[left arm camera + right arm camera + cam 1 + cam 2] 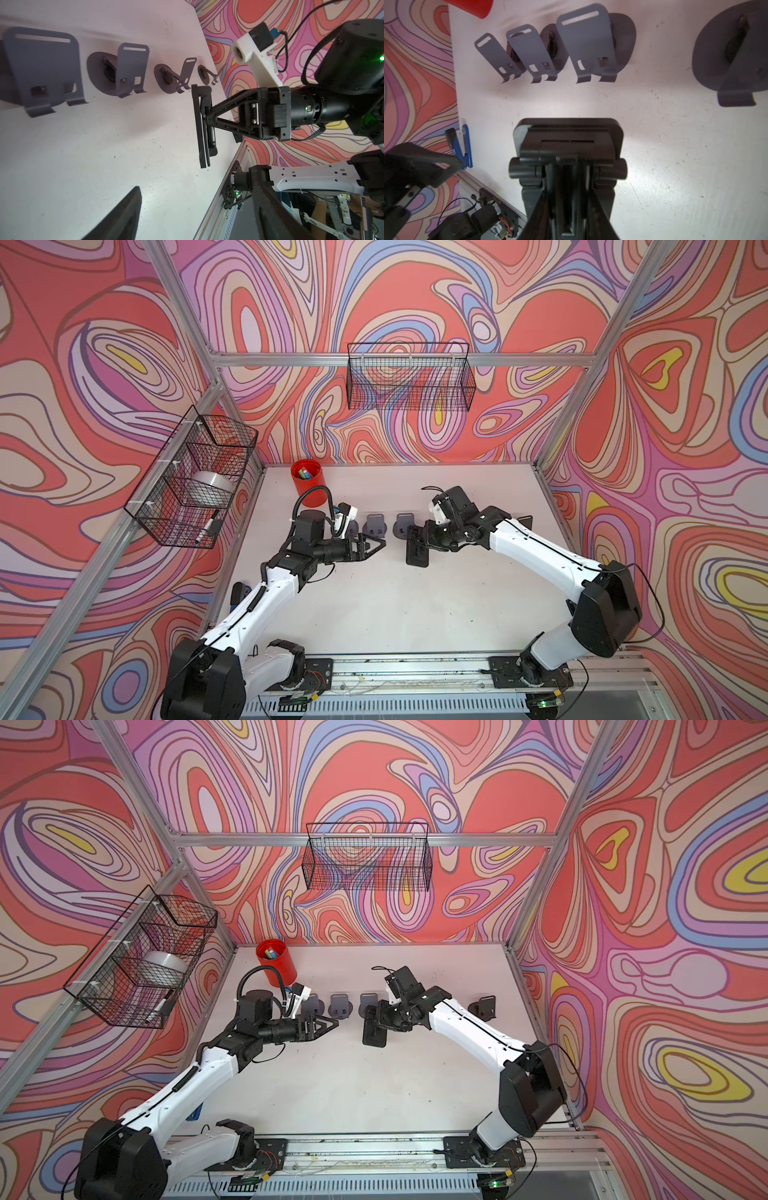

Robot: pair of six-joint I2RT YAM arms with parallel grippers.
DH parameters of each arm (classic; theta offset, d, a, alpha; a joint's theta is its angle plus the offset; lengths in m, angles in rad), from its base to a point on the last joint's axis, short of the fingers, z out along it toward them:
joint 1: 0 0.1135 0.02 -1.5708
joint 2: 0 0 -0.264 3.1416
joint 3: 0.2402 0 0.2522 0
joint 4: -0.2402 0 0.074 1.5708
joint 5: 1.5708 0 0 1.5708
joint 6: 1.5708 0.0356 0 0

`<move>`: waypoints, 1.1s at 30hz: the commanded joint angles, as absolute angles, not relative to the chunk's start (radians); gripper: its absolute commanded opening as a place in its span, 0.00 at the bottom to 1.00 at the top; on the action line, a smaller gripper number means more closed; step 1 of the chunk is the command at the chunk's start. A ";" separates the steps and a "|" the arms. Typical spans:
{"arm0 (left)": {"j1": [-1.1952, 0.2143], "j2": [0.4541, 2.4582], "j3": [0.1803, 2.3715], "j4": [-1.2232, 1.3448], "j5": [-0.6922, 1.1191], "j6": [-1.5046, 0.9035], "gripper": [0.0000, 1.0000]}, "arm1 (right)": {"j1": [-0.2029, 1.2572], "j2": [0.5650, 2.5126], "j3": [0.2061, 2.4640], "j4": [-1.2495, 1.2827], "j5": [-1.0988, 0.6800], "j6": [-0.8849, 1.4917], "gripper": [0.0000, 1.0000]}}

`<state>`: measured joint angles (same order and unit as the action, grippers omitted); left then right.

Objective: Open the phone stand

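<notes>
The phone stand (417, 551) (375, 1031) is black, and its plates lie folded close together (204, 128). It hangs upright just above the white table (395, 605), with my right gripper (423, 539) (566, 187) shut on its hinged middle part (568, 143). My left gripper (381, 545) (334, 1025) is a short way to its left at about the same height. It stands open, with nothing between its fingers (124, 218) and no contact with the stand.
Four grey unfolded stands (376, 526) stand in a row behind the grippers, and a dark one (484, 1006) is at the far right. A red cup (307, 483) is at the back left. A blue object (464, 143) lies by the left edge. Wire baskets (409, 379) hang on the walls.
</notes>
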<state>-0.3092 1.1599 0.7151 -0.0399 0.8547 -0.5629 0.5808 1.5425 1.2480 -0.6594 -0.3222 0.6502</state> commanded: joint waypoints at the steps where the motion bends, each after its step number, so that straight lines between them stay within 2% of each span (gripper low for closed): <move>1: -0.350 1.210 0.741 0.158 0.901 -0.622 0.81 | 0.537 1.491 1.225 -0.564 -0.512 0.582 0.00; 7: -0.387 1.313 0.747 0.458 0.942 -0.764 0.83 | 0.474 1.441 1.203 -0.468 -0.671 0.568 0.00; 19: -0.446 1.411 0.831 0.669 0.939 -0.845 0.90 | 0.382 1.408 1.151 -0.277 -0.933 0.609 0.00; 33: -0.461 1.531 0.901 0.826 0.960 -0.902 0.88 | 0.365 1.407 1.132 -0.128 -1.032 0.684 0.00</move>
